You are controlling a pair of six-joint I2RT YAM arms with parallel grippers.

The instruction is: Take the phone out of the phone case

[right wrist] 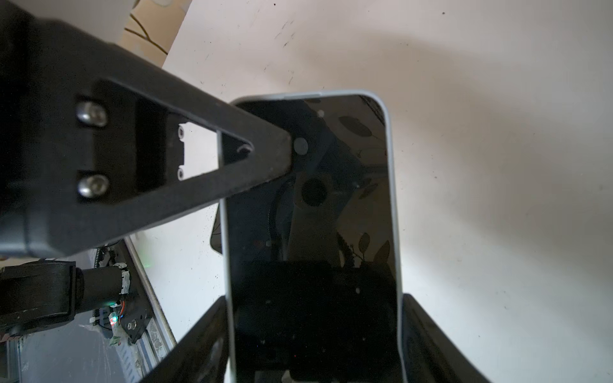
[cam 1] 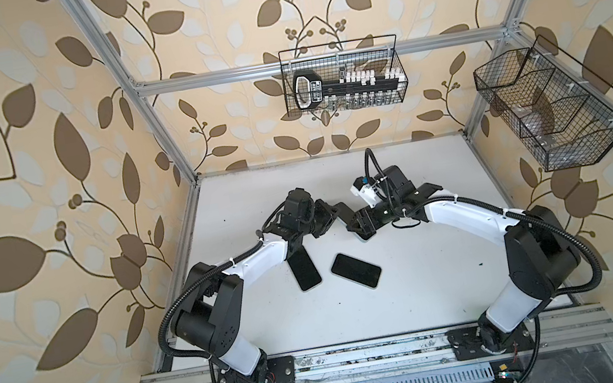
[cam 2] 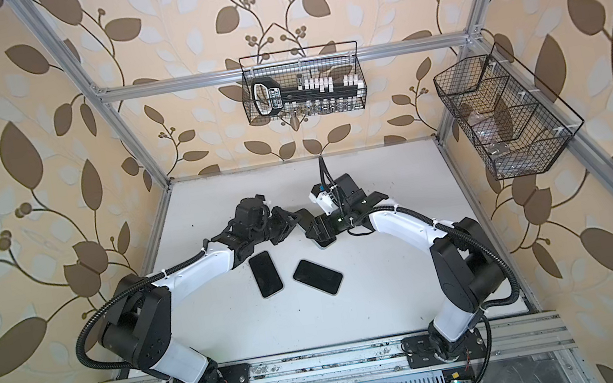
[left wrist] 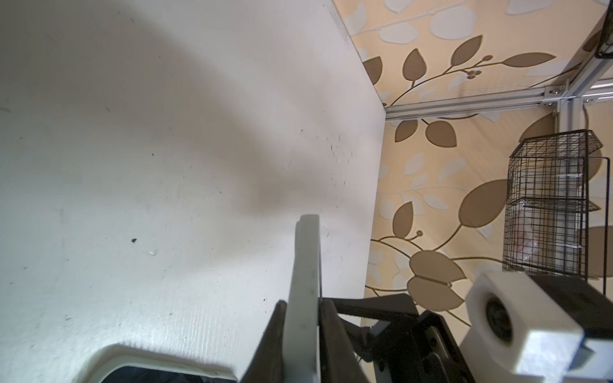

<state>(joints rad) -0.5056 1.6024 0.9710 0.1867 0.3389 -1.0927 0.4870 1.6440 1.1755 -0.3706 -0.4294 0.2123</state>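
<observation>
Pale grey phone case (left wrist: 305, 258), dark phone (right wrist: 315, 215) inside, is hanging above the white table (cam 1: 438, 284). Our right gripper (right wrist: 315, 298) is clamping its long sides, and our left gripper (left wrist: 302, 308) is pinching one end's edge.

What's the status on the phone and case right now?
Left gripper clamped on edge of cased phone, right gripper gripping its sides. Phone not yet out of case. Two other phones on table, nothing blocking.

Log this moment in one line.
left tool: shut on phone case edge | right tool: shut on phone case sides | phone: inside case
</observation>
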